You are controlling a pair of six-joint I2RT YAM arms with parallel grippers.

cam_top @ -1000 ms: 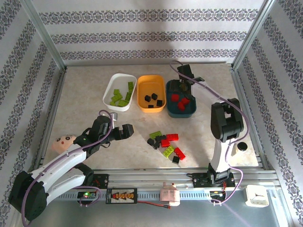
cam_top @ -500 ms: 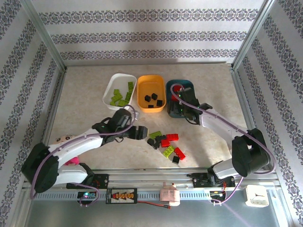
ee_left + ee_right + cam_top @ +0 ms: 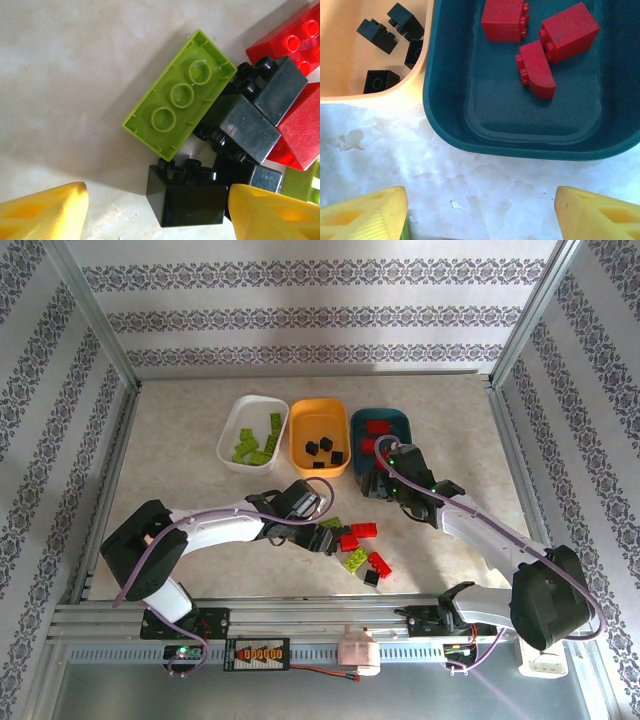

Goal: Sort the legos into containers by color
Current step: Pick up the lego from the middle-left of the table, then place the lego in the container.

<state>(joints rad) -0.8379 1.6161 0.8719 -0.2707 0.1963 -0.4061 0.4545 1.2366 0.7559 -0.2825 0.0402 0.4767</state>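
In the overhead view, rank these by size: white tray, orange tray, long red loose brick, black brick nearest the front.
1. white tray and orange tray: they look alike, so no ranking between them.
2. long red brick.
3. black brick, the smallest.

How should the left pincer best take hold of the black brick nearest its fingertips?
Grip the black brick across its flat end faces, coming down from above: it lies on its side, studs toward the lime green brick, with bare table beside its outer end.
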